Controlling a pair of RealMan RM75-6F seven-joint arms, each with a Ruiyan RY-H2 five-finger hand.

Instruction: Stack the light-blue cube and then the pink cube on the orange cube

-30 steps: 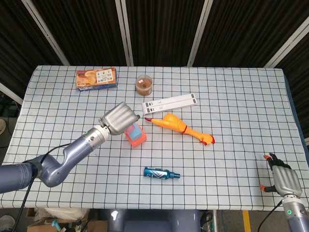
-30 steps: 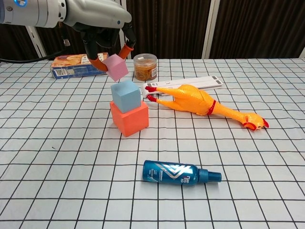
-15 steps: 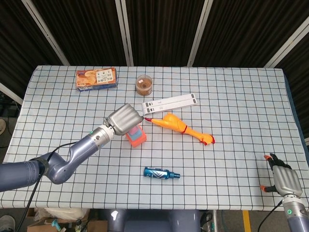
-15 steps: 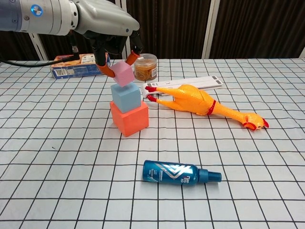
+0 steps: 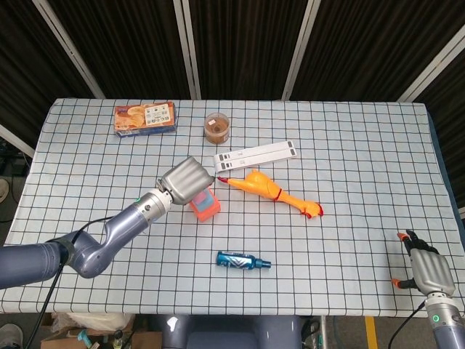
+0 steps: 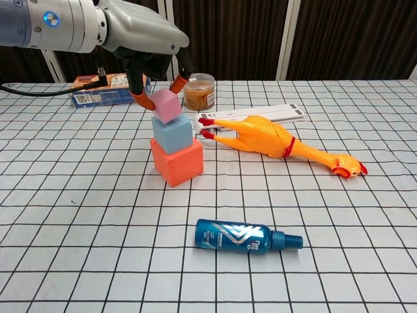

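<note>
Since a second ago the pink cube [image 6: 166, 105] has been lowered from above and behind the stack and partly levelled, so that it is now on, or just at, the top of the blue cube [image 6: 172, 134]; a tilt seen earlier has been lessened but not taken out, so the faces do not yet meet flat. It is pinched by the left hand [image 6: 154, 68] between orange-tipped fingers [image 6: 139, 98] from above, a hold that leaves the underside free for setting down. The blue cube rests squarely on the orange cube [image 6: 177, 162], which stands on the table [image 6: 78, 215], so the first half of the task appears done. In the head view the stack is largely covered by the left hand [image 5: 187, 179], and a good part of the orange cube [image 5: 206, 210] shows, with a patch of the blue cube on top. The right hand [image 5: 424, 269] is held idle at the table's near right corner, well apart from the work, with nothing in it and its fingers apart. A rubber chicken [image 6: 273, 141] lies just beside the stack, so release is judged to need a straight upward lift.
</note>
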